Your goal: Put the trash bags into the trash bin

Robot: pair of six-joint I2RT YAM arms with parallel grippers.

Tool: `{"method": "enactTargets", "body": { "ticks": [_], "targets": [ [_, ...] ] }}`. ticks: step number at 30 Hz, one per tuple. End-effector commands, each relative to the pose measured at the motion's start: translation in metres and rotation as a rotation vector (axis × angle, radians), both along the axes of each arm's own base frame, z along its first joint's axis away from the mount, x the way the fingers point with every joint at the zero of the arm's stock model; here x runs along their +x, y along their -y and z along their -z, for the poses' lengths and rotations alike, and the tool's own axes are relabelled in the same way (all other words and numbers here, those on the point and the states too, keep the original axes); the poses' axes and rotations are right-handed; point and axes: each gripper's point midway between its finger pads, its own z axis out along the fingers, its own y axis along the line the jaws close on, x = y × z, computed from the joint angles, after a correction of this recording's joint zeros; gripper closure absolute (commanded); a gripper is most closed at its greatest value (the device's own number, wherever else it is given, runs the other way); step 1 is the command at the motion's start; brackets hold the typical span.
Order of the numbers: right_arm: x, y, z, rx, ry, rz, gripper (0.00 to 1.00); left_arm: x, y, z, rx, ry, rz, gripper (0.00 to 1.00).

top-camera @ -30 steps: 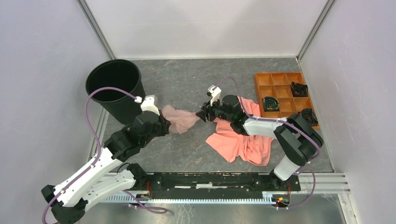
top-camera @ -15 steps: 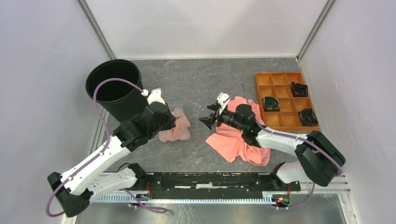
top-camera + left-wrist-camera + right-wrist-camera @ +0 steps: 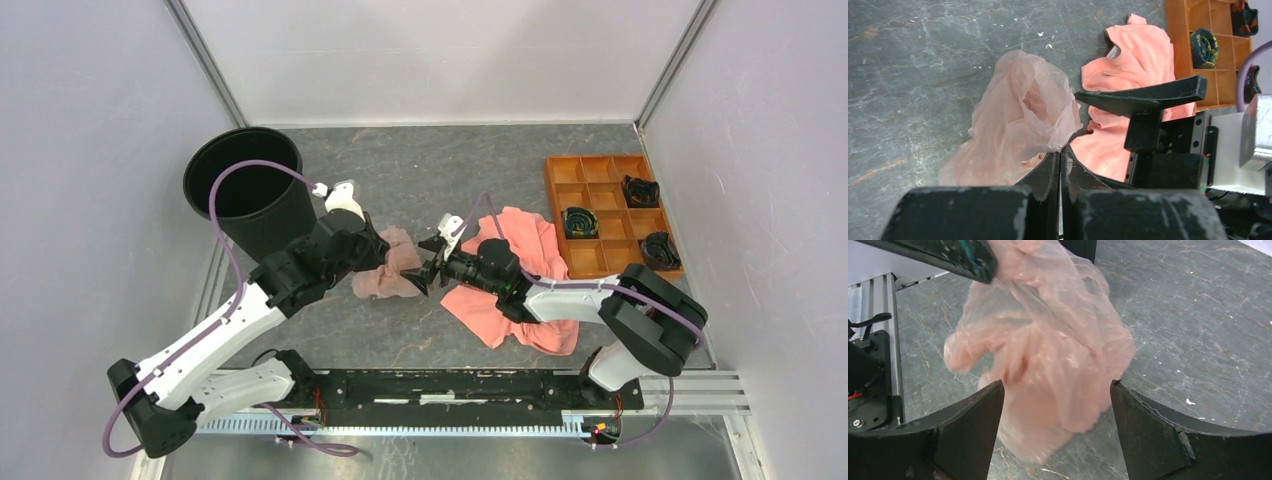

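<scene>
The pale pink translucent trash bag (image 3: 392, 268) hangs crumpled between the two arms, right of the black trash bin (image 3: 243, 190). My left gripper (image 3: 374, 252) is shut on an edge of the bag (image 3: 1018, 120), its tips pinched together at the plastic. My right gripper (image 3: 428, 268) is open, its fingers spread either side of the bag's lower part (image 3: 1048, 365) without closing on it. In the left wrist view the right gripper's open finger (image 3: 1143, 95) shows just right of the bag.
A coral-orange cloth (image 3: 520, 290) lies under the right arm. An orange compartment tray (image 3: 606, 212) with dark coiled items sits at the back right. The bin stands at the back left against the wall rail.
The right gripper let go of the bag, drew back, then came in again open around it. The left gripper kept hold of the bag and shifted slightly away from the bin.
</scene>
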Motion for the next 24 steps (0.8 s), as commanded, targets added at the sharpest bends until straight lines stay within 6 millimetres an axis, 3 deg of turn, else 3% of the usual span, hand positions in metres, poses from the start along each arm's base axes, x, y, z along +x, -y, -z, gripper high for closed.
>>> {"method": "enactTargets", "body": {
  "ticks": [1,3,5,7,10,17,21,24],
  "targets": [
    [0.015,-0.011,-0.03,0.081,0.029,0.122,0.17,0.009,0.019,-0.029,-0.112,0.045,0.019,0.98],
    [0.022,-0.01,-0.024,0.072,-0.003,0.164,0.27,0.009,0.022,-0.028,-0.117,0.041,0.03,0.98],
    [0.023,-0.01,-0.02,0.07,-0.01,0.171,0.44,0.009,0.019,-0.028,-0.106,0.043,0.021,0.98],
    [0.023,-0.006,-0.02,0.087,-0.015,0.181,0.66,0.01,0.008,-0.03,-0.085,0.056,-0.024,0.98],
    [0.023,0.002,-0.022,0.116,-0.011,0.193,0.99,0.011,-0.029,-0.036,-0.025,0.093,-0.168,0.98],
    [0.01,0.011,-0.042,0.267,-0.012,0.024,1.0,-0.009,-0.12,-0.038,0.105,0.161,-0.48,0.98],
    [0.011,0.027,-0.05,0.383,-0.063,-0.038,1.0,-0.021,-0.147,-0.034,0.168,0.162,-0.551,0.98],
    [0.023,0.036,-0.044,0.403,-0.113,-0.045,0.99,-0.028,-0.156,-0.029,0.185,0.153,-0.569,0.98]
  ]
}}
